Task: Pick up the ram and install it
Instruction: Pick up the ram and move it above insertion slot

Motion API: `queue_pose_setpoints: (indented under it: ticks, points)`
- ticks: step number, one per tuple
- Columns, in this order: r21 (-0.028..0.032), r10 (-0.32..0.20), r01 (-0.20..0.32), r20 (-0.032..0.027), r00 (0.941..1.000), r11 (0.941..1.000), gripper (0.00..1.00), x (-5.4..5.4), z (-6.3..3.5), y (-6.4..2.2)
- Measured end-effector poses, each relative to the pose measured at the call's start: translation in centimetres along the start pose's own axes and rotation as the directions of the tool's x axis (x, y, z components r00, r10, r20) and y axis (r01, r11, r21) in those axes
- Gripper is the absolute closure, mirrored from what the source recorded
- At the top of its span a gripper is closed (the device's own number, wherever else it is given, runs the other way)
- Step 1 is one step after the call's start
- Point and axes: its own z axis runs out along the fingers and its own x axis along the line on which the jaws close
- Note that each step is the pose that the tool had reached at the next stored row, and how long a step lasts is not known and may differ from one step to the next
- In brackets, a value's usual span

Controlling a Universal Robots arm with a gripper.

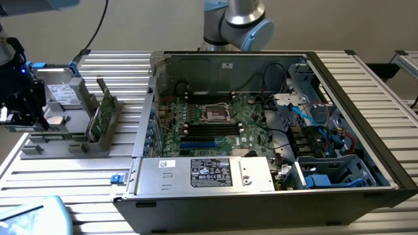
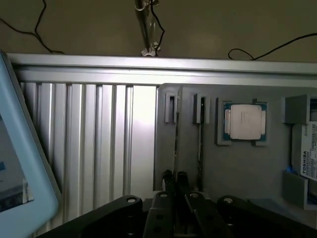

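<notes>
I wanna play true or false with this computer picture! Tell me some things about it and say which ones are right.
1. The computer case is open, so you can see the motherboard. True.
2. The ram lies inside the case. False: it is held in the gripper over the gray holder, on the exterior view's left of the case.
3. A square silver chip sits on the gray holder. True.
4. The gripper is down inside the case. False: it is over by the gray holder.
</notes>
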Motion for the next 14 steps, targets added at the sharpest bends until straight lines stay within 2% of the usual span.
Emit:
queue_pose_setpoints:
  ticks: [5,10,14]
  points:
    - [-0.0109,-0.006,0.006,-0.0001,1.0,0.9999,0.86,0.0,-1.93,-0.87]
    - [-0.0253,-0.008,0.008,0.0002,1.0,0.9996,0.86,0.1,-3.54,-2.21]
    - [-0.0347,-0.01,0.01,0.0004,1.0,0.9994,0.86,0.1,-4.88,-3.27]
